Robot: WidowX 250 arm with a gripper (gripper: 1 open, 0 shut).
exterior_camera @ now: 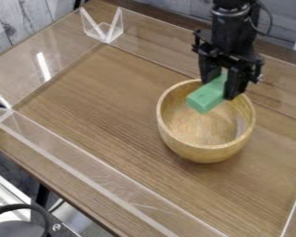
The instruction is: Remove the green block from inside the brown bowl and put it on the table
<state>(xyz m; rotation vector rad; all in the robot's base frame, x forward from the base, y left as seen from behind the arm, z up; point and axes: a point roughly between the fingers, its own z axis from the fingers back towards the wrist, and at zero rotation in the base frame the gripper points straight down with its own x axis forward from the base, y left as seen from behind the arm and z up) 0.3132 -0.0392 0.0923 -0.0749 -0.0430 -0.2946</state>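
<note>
The green block hangs tilted just above the hollow of the brown bowl, clear of its floor. My gripper points straight down from above and is shut on the block's upper end, black fingers on either side. The bowl rests on the right part of the table, and its inside now shows pale wood with the block over it.
Low clear acrylic walls edge the tabletop on the left and front. A clear V-shaped acrylic piece stands at the back left corner. Bare wood spreads left of the bowl.
</note>
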